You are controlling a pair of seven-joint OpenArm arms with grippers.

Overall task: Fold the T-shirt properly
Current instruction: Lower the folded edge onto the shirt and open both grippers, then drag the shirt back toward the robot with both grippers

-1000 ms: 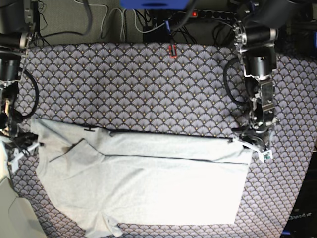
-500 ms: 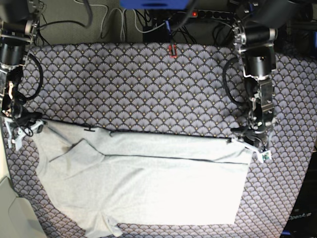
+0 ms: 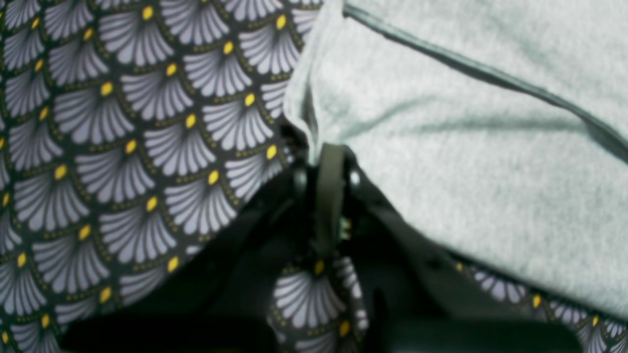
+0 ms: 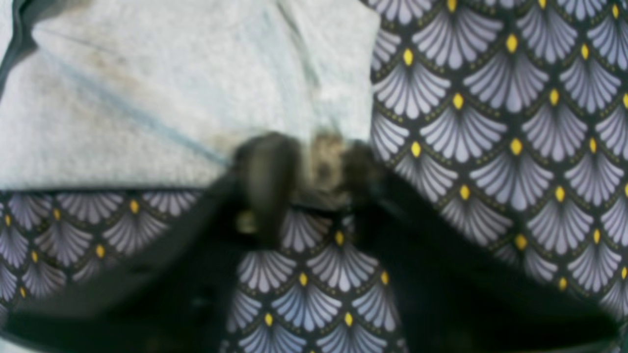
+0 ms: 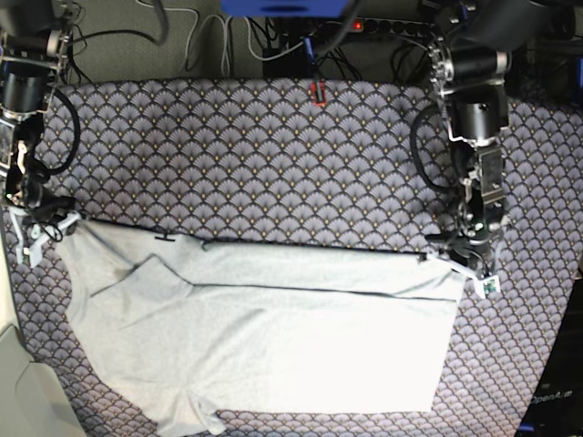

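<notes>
The light grey T-shirt lies flat across the near half of the table, plain side up, with a folded band along its far edge and a sleeve folded in at the left. My right gripper is closing on the shirt's far left corner; in the blurred right wrist view, fabric sits at the gripper. My left gripper is shut on the far right corner. In the left wrist view the gripper clamps the folded edge of the shirt.
The purple-grey fan-patterned tablecloth covers the table. A small red object lies near the far edge. Cables and a power strip run behind the table. A pale panel stands at the near left corner.
My right gripper has moved toward the far edge, to the shirt's left corner. The left gripper has stayed in place on the right corner.
</notes>
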